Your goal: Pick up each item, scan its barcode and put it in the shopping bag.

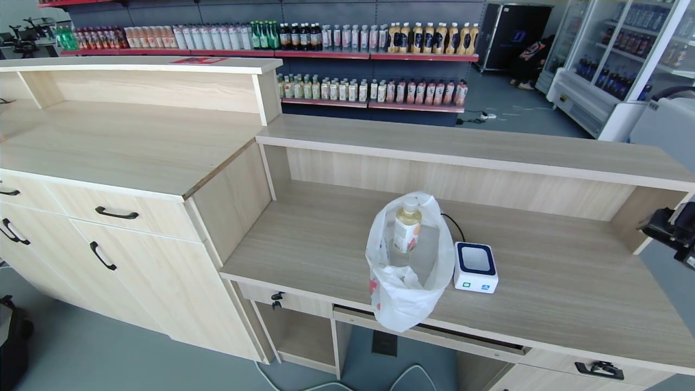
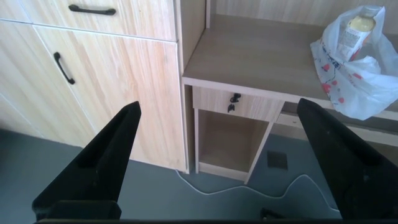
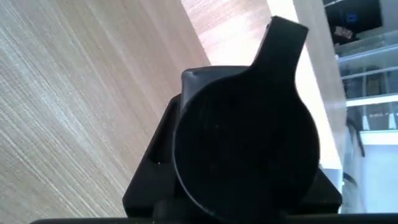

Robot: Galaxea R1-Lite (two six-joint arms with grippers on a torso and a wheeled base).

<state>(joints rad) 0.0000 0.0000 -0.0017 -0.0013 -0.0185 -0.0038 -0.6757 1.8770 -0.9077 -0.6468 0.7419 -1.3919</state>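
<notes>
A yellow-liquid bottle (image 1: 407,225) (white label) is seen upright inside the white shopping bag (image 1: 404,288) on the counter (image 1: 570,271), beside the scanner (image 1: 475,266). The left gripper (image 2: 219,104) is spread wide; the right gripper (image 1: 670,229) is partly closed on a black object.

Light: bright and even, from overhead
Shadows: soft and faint beside the shopping bag (image 1: 402,298) and scanner (image 1: 476,267) on the counter (image 1: 570,282)
Glare: pale sheen on the bag's plastic and the fridge doors (image 1: 613,43)
Distortion: head view bends straight counter edges toward its borders
</notes>
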